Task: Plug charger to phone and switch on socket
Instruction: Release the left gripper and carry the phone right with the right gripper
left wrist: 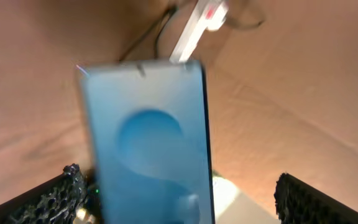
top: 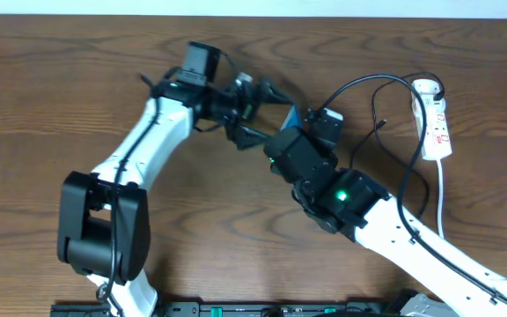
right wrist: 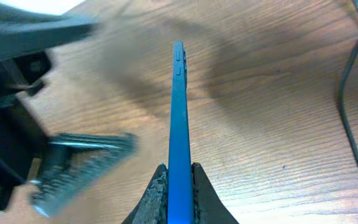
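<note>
My right gripper [right wrist: 179, 171] is shut on the phone [right wrist: 178, 106] and holds it on its thin edge above the table. The phone shows as a small blue patch in the overhead view [top: 292, 114]. Its blue-teal screen [left wrist: 148, 143] faces the left wrist camera. My left gripper [left wrist: 179, 177] is open, its fingers spread wide to either side of the phone, and sits just left of the phone in the overhead view [top: 260, 110]. The white socket strip [top: 435, 119] lies at the far right, and also shows in the left wrist view [left wrist: 199, 22]. The black charger cable [top: 385, 84] loops from it across the table; its tip is not clear.
The cable also runs down the right edge of the right wrist view [right wrist: 347, 93]. The strip's white cord [top: 441, 194] trails toward the front. The two arms meet over the middle of the wooden table [top: 42, 88].
</note>
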